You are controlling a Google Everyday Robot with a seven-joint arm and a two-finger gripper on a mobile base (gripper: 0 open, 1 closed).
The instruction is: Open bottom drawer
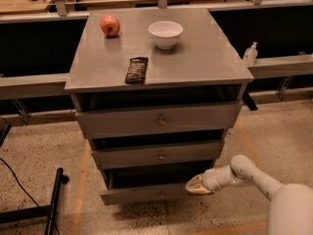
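The grey cabinet has three drawer fronts, each with a small round knob. The bottom drawer (142, 193) is the lowest and shortest; it stands pulled out a little, with a dark gap above its front. My gripper (197, 185) sits at that drawer's right end, level with its top edge, its pale fingers close together against the front. The white arm reaches in from the lower right corner.
On the cabinet top (195, 58) lie a red apple (110, 25), a white bowl (165, 33) and a dark snack packet (137, 69). A black stand leg (53, 202) lies on the floor at left. A sanitiser bottle (250, 54) stands on the right ledge.
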